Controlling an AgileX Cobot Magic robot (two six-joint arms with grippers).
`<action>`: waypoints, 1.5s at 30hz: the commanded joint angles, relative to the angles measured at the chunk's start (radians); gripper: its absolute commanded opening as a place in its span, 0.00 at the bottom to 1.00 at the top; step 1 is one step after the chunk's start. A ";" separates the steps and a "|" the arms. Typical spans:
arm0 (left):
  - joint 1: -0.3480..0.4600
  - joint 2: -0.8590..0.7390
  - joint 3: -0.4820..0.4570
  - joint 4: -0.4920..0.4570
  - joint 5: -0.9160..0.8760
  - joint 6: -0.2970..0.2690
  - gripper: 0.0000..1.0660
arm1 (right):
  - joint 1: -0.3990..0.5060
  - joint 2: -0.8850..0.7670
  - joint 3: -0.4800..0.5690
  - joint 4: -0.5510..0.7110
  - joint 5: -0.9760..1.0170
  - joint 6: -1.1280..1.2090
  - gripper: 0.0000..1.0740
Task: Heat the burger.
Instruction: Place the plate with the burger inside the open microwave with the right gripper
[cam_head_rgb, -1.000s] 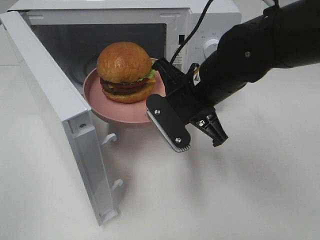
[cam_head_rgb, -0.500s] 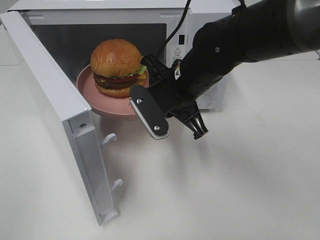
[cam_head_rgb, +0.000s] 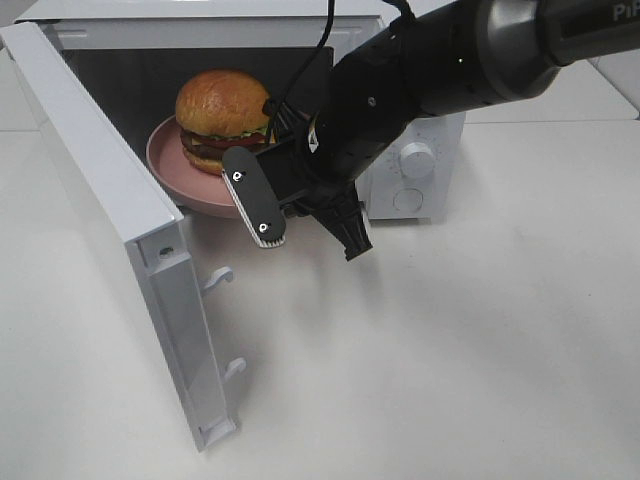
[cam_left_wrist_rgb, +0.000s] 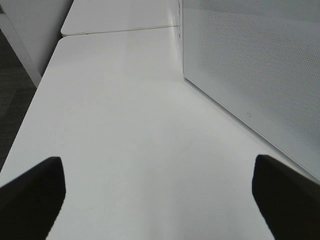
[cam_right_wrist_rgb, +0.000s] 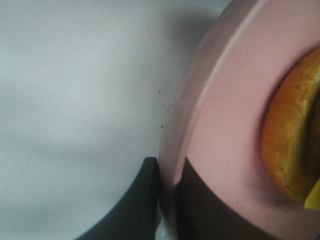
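Observation:
The burger (cam_head_rgb: 222, 105) with its glossy brown bun sits on a round pink plate (cam_head_rgb: 170, 165). The plate hangs at the mouth of the open microwave (cam_head_rgb: 415, 190), its far side inside the dark cavity. My right gripper (cam_head_rgb: 278, 142) is shut on the plate's near right rim. In the right wrist view, the gripper (cam_right_wrist_rgb: 170, 210) pinches the pink plate (cam_right_wrist_rgb: 225, 125) edge between dark fingers (cam_right_wrist_rgb: 142, 200), and the burger's bun (cam_right_wrist_rgb: 290, 135) shows beside it. My left gripper (cam_left_wrist_rgb: 159, 200) is open over bare table and holds nothing.
The microwave door (cam_head_rgb: 110, 190) stands swung wide to the left, its latch hooks (cam_head_rgb: 218, 280) pointing out. Its mesh panel (cam_left_wrist_rgb: 250, 65) fills one side of the left wrist view. A control knob (cam_head_rgb: 417, 159) faces front on the right. White table (cam_head_rgb: 450, 350) surrounds everything.
The right arm has carried the plate and burger left and back, from in front of the opening into the microwave's mouth. The left gripper has not moved.

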 joint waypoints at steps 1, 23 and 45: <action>-0.004 -0.022 0.003 -0.004 -0.009 -0.002 0.88 | -0.018 0.001 -0.039 -0.037 -0.018 0.058 0.00; -0.004 -0.022 0.003 -0.004 -0.009 -0.002 0.88 | -0.018 0.211 -0.346 -0.109 0.074 0.231 0.00; -0.004 -0.022 0.003 -0.004 -0.009 -0.002 0.88 | -0.018 0.383 -0.587 -0.117 0.132 0.229 0.00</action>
